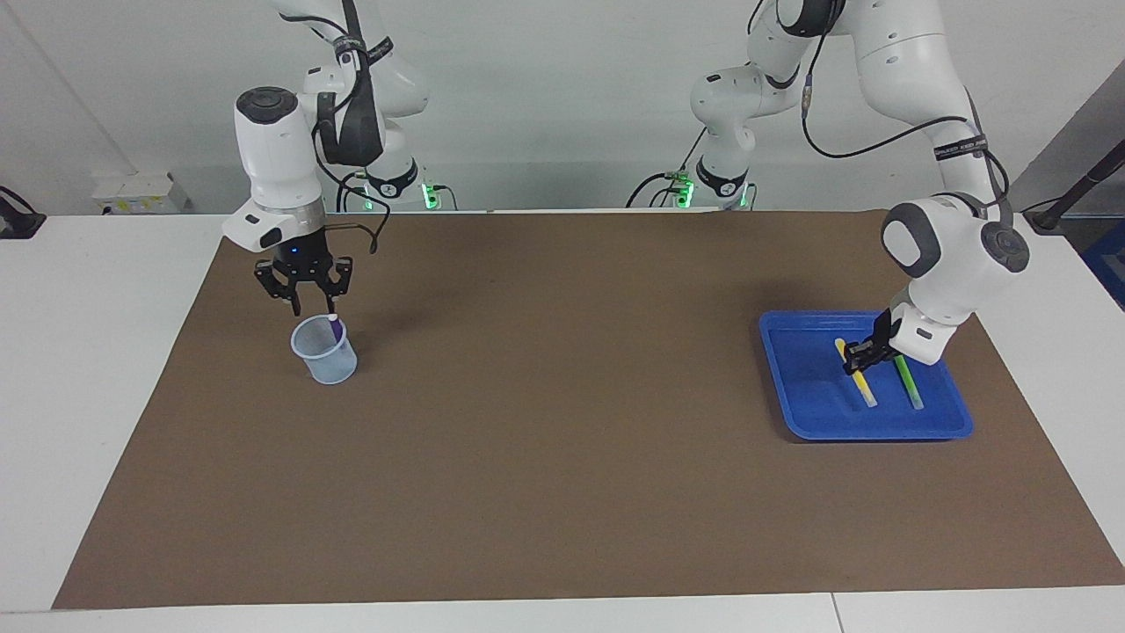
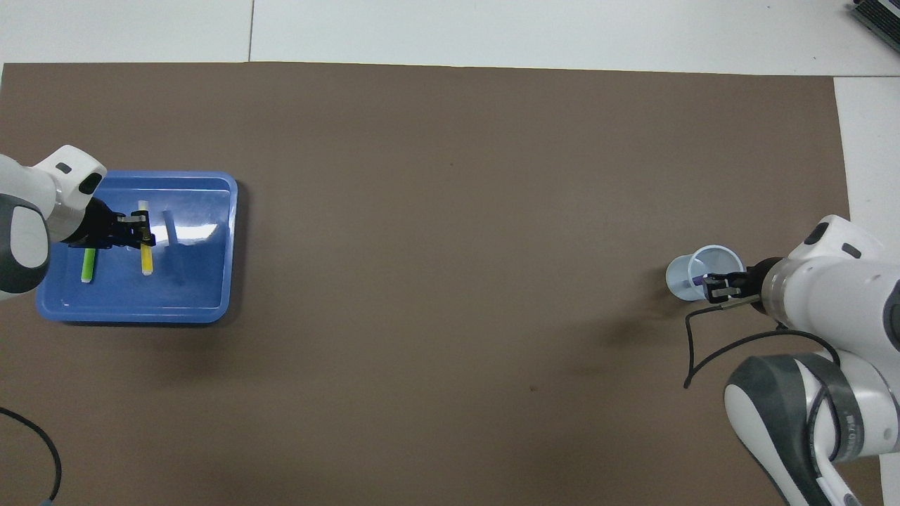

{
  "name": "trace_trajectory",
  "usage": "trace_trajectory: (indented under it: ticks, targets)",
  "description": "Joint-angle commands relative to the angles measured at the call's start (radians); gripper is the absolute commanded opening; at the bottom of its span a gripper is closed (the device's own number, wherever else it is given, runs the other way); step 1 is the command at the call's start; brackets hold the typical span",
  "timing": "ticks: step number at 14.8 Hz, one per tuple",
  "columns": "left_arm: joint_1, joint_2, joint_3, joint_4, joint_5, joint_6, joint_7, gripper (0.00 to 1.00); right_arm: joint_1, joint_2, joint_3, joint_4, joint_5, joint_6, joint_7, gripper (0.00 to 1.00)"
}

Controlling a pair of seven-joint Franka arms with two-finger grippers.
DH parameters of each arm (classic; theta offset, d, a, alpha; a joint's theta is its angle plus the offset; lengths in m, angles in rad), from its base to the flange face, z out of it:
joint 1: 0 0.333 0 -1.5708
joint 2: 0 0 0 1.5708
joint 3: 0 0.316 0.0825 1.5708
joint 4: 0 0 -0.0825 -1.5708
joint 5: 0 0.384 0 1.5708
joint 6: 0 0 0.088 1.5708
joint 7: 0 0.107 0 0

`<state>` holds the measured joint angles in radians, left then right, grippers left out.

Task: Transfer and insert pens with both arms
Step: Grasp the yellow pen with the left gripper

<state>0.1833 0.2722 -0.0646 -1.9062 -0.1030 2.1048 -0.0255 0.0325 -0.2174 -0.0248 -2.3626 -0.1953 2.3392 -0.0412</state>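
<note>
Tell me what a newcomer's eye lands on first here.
First, the blue tray toward the left arm's end of the table, where the left gripper is shut on the yellow pen, the green pen lying beside it. Next, the right gripper over the clear cup, the purple pen poking up from it.

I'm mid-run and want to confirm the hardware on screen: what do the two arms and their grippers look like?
Both arms are glossy white jointed shells with dark grey round joint caps, black cables looped alongside and black lettered bands. The left gripper and right gripper are black two-finger units.
</note>
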Motion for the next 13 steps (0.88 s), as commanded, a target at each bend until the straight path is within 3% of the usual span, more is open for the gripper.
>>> trace_trajectory:
  ticks: [1,4,7,10,13]
  targets:
    - [-0.047,-0.079,0.009,-0.013,-0.026,-0.100,-0.135,0.00,-0.016,0.001,0.006,-0.007,0.010,0.023,-0.006,0.71]
    - [-0.116,-0.136,0.006,-0.016,-0.034,-0.184,-0.328,0.00,-0.014,0.001,0.008,-0.006,0.010,0.020,-0.015,0.72]
    - [-0.154,-0.200,0.006,-0.017,-0.142,-0.296,-0.462,0.00,-0.002,0.000,0.009,0.005,0.040,0.017,-0.034,0.75]
    - [-0.165,-0.241,0.000,-0.022,-0.271,-0.348,-0.597,0.00,-0.008,-0.004,0.008,0.016,0.240,0.009,-0.185,0.80]
    - [-0.243,-0.260,-0.011,-0.022,-0.311,-0.336,-0.764,0.00,-0.031,-0.003,0.006,0.025,0.497,-0.021,-0.389,0.83]
